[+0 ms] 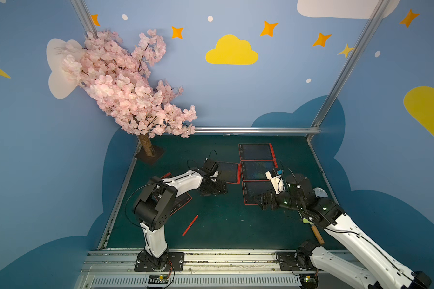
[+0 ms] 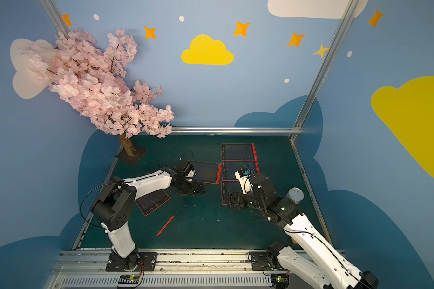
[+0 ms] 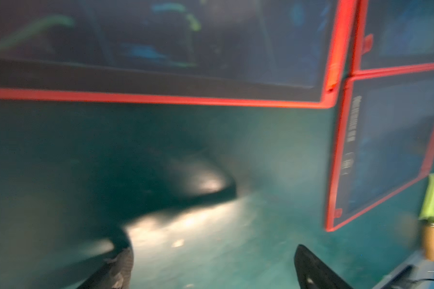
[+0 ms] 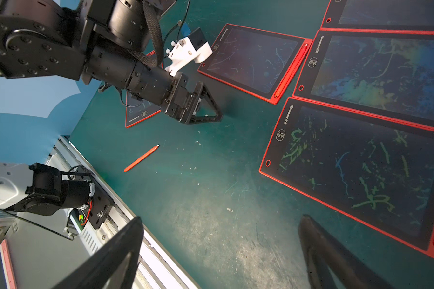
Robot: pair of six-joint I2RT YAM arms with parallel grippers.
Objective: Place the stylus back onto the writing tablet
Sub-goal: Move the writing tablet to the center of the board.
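Stylus pickup comes first, I judge: it lies loose and flat on the green worktop, near the writing tablet half hidden under the left arm. A descent from above, straddling the thin shaft crosswise at its middle, should suit. The left fingers, spread and empty, hover low beyond it, elbow raised, wrist dipped. The right fingers gape empty beside another tablet.

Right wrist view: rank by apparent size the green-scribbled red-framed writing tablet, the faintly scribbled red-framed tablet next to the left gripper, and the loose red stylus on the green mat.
1. Green-scribbled red-framed tablet, though it lies nearest, which inflates it.
2. Faintly scribbled red-framed tablet.
3. Loose red stylus, clearly smallest.
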